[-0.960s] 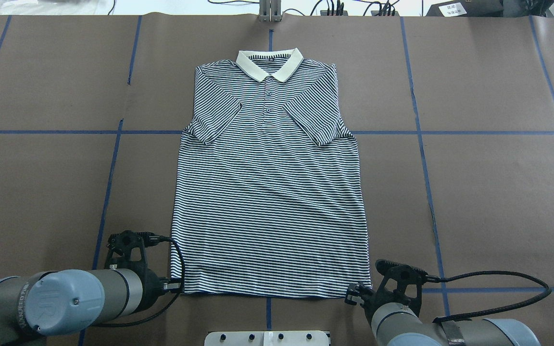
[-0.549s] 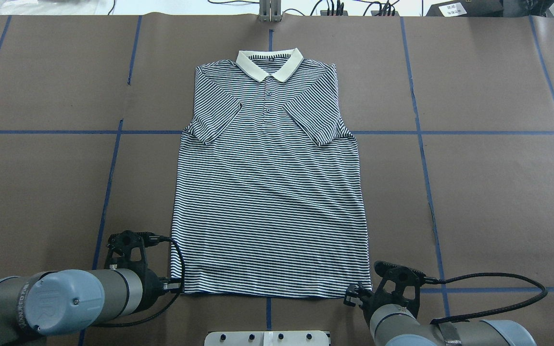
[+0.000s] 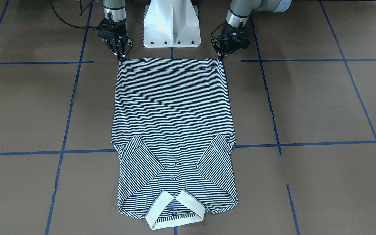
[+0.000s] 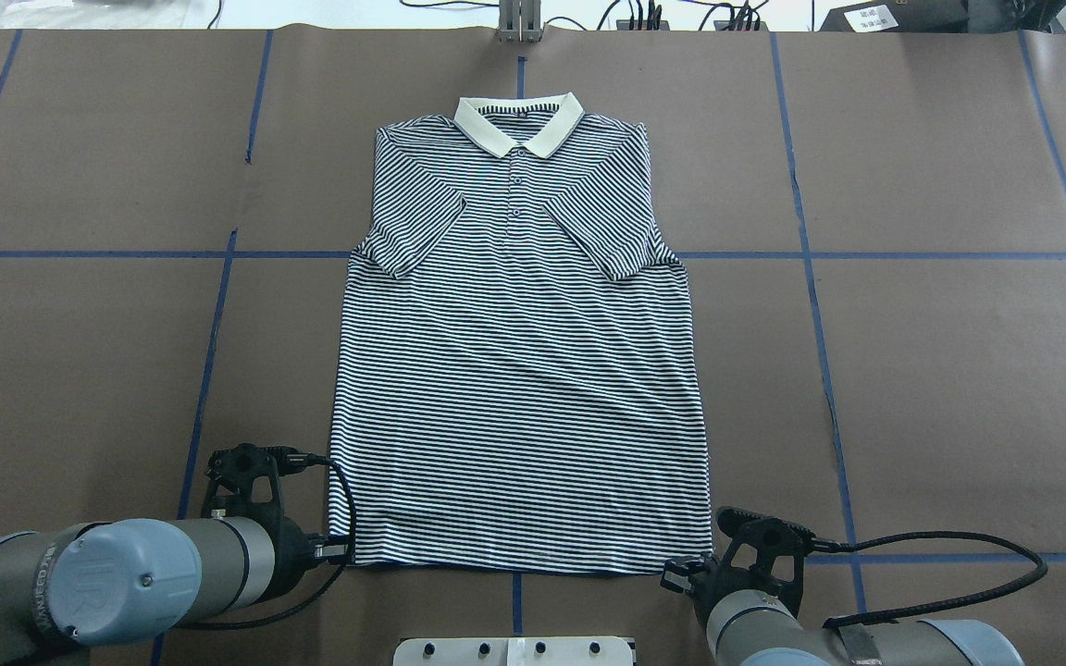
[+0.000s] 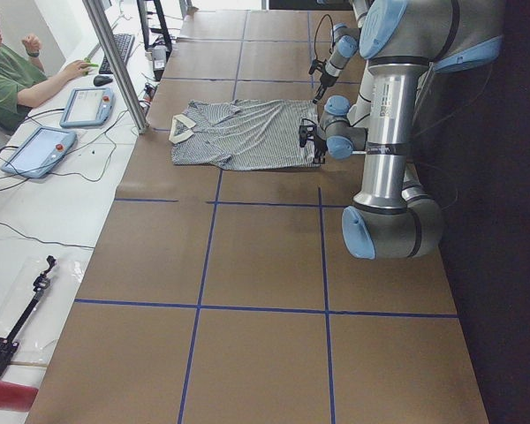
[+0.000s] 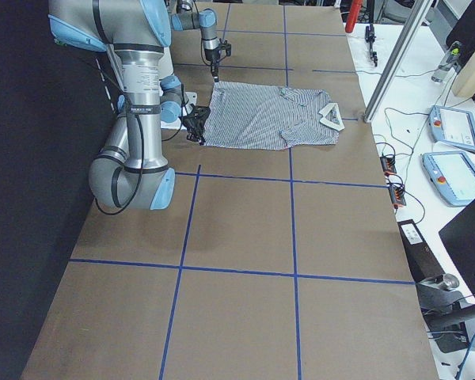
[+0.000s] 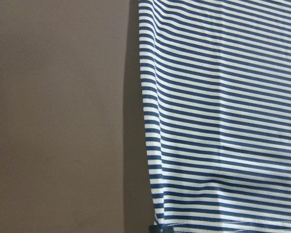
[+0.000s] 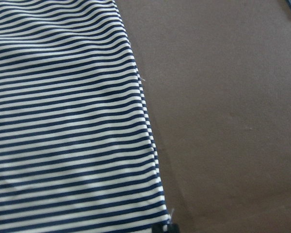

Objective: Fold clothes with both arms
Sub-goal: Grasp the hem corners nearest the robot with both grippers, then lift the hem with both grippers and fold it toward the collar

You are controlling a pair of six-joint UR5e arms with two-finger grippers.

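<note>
At robot's end of table (image 4: pixel 912 370), shirt (image 4: pixel 519 370) lay flat, collar (image 4: pixel 519 125) far. Right pincer (image 3: pixel 121 58) had crept slightly toward base (image 3: pixel 171 23); left pincer (image 3: pixel 221 58) stayed put. Both narrow, tips at bottom corners; grip unconfirmed, lift seemed next.

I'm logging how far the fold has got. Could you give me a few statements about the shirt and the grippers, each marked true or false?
1. Both sleeves are folded in over the front of the polo shirt. True.
2. The collar lies at the end nearest the white base. False: the collar is at the far end, and the hem is nearest the base.
3. The left gripper and the right gripper are each at a hem corner. True.
4. The shirt is folded in half. False: its body lies full length on the table.
</note>
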